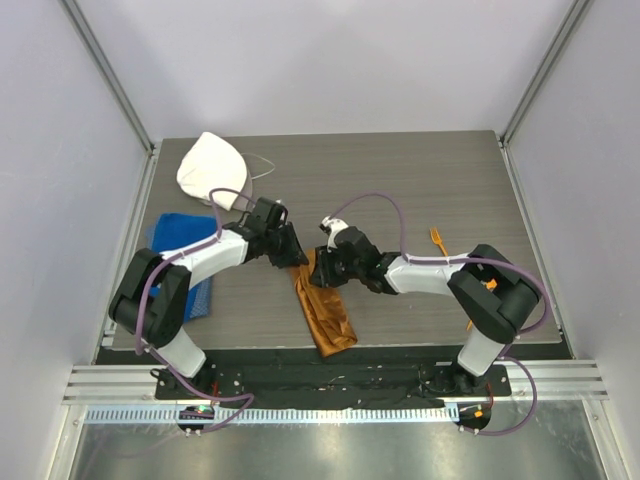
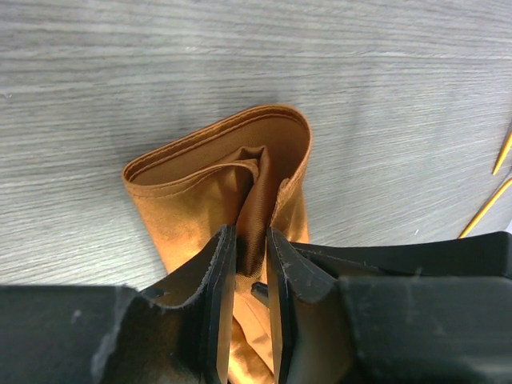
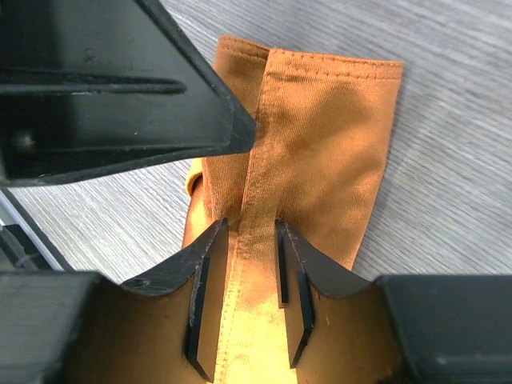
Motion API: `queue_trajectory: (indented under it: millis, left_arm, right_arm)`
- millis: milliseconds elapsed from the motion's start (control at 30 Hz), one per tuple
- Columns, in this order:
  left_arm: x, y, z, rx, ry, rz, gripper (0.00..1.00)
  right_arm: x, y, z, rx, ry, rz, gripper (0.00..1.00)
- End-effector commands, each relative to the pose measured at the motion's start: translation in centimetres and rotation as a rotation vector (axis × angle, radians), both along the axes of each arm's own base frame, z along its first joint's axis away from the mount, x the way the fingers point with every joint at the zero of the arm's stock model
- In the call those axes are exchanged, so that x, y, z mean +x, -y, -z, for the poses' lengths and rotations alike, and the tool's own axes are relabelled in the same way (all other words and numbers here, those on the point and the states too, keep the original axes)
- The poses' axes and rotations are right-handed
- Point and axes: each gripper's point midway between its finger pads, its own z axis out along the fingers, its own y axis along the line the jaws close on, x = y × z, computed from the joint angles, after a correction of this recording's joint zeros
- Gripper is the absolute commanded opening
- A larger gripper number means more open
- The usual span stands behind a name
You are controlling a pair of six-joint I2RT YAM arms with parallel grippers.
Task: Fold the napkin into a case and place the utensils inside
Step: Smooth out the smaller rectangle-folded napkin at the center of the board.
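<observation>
napkin: rust-orange woven cloth, fine rib, slight sheen, stitched hem. table: grey wood-grain top, matt, smooth. left claw, right claw: black plastic, matt, rough edges. blue towel: matt cloth. fork: orange, looks plastic.

grey table: napkin, towel, cap, fork

Rust-orange napkin, grey woodgrain table
</observation>
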Motion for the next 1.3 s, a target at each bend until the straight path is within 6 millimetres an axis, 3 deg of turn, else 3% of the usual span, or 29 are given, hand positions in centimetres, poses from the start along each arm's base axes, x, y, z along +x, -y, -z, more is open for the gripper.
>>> queue_trajectory:
  millis: [0, 167, 367, 433, 567, 833, 1267]
  left_arm:
    - [0.1, 0.0, -1.1, -0.030, 0.031, -0.009, 0.25]
    - [-0.1, -0.2, -0.9, -0.026, 0.028, -0.012, 0.21]
    - [-0.3, -0.5, -0.9, -0.013, 0.032, -0.013, 0.20]
    - [-0.1, -0.8, -0.9, 0.000, 0.037, -0.023, 0.20]
    - [0.1, -1.0, -1.2, 0.003, 0.047, -0.031, 0.27]
    - [-0.1, -1.0, -1.7, -0.006, 0.050, -0.027, 0.41]
    - [-0.1, -0.8, -3.2, -0.029, 0.073, -0.024, 0.52]
  right_arm:
    - [0.7, -1.0, -0.3, 0.021, 0.034, -0.008, 0.38]
    - [1.1, -0.9, 0.3, -0.001, 0.045, -0.001, 0.31]
    - [1.2, -1.1, 0.1, 0.004, 0.044, -0.005, 0.12]
    - [1.0, -1.2, -0.5, 0.015, 0.044, -0.008, 0.05]
    - [0.1, -1.2, -1.2, 0.027, 0.024, -0.018, 0.01]
    - [-0.7, -1.1, -3.4, 0.065, 0.046, -0.014, 0.01]
    - [-1.8, -1.0, -0.6, 0.047, -0.006, -0.032, 0.01]
